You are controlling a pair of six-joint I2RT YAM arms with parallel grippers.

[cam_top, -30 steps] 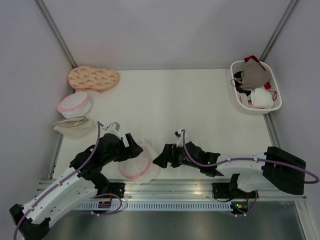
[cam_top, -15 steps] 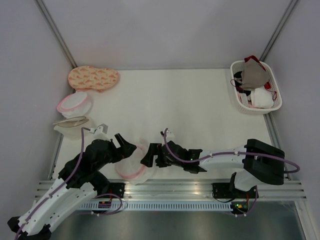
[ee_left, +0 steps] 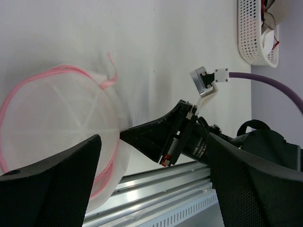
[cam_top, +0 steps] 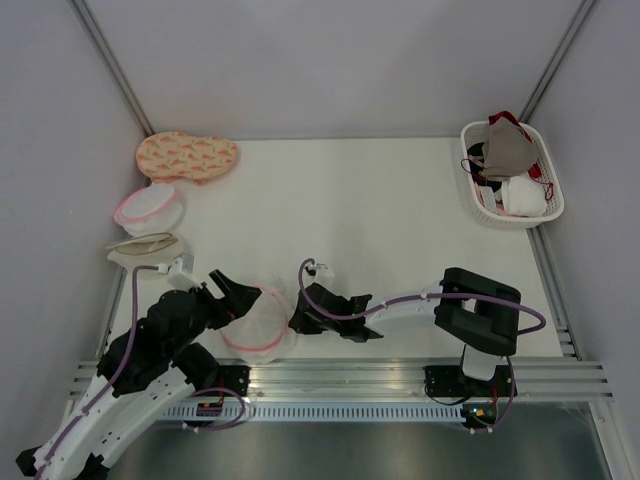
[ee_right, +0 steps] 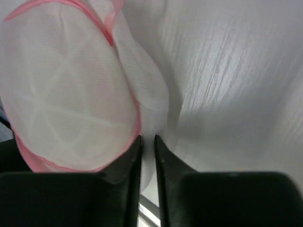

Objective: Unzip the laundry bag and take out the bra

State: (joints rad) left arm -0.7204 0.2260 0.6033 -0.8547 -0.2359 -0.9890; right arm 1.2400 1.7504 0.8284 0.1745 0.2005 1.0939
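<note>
The laundry bag (cam_top: 258, 325), a round white mesh dome with a pink zipper rim, lies near the table's front edge between my two grippers. My right gripper (cam_top: 297, 322) is at its right side, jaws nearly together with a fold of the bag's white mesh (ee_right: 163, 109) pinched between them. In the right wrist view the gripper (ee_right: 147, 140) sits just right of the pink rim (ee_right: 136, 118). My left gripper (cam_top: 236, 298) stands open at the bag's left, not touching it. In the left wrist view the bag (ee_left: 57, 118) lies ahead of the wide jaws. A taupe bra (cam_top: 508, 148) lies on top in the white basket (cam_top: 551, 205).
Along the left edge lie an orange patterned pouch (cam_top: 187, 155), a fuller pink-rimmed mesh bag (cam_top: 148, 208) and a beige-rimmed mesh bag (cam_top: 143, 248). The basket at the back right also holds red, black and white garments. A metal rail (cam_top: 340, 375) runs along the front edge.
My right arm reached left to the bag and its jaws went from open to shut on the mesh. The left arm drew back left, and the bag shifted slightly left.
</note>
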